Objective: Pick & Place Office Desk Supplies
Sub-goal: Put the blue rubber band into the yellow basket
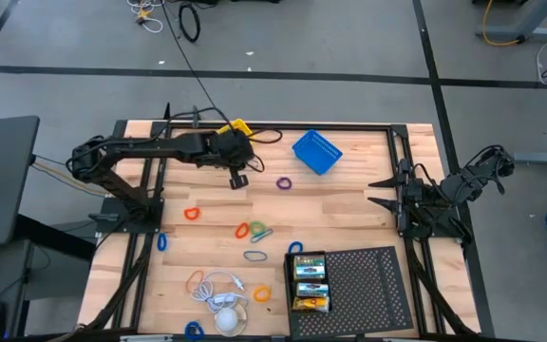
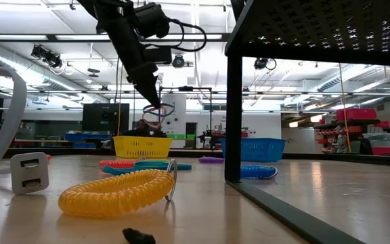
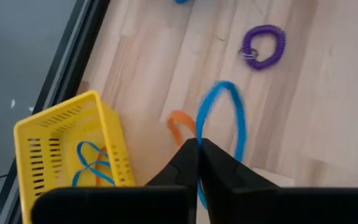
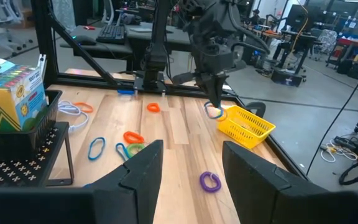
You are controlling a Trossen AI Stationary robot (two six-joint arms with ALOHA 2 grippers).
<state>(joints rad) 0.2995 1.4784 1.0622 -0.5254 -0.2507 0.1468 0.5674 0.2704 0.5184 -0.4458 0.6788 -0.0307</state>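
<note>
1 blue loop (image 3: 225,124) pinched by left fingers (image 3: 199,163)

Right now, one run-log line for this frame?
left gripper: shut on blue band, raised beside yellow basket | right gripper: open, parked at table's right edge | crayon boxes: in black tray

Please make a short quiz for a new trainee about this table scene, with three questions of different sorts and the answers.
1. True or false: the left gripper is shut on a blue loop.
2. Where do the crayon boxes stand? A) the yellow basket B) the blue basket C) the black tray
3. Fill in: the right gripper, waiting at the table's right side, is ___ (open or shut).

Key: 1 true; 2 C; 3 open.
</note>
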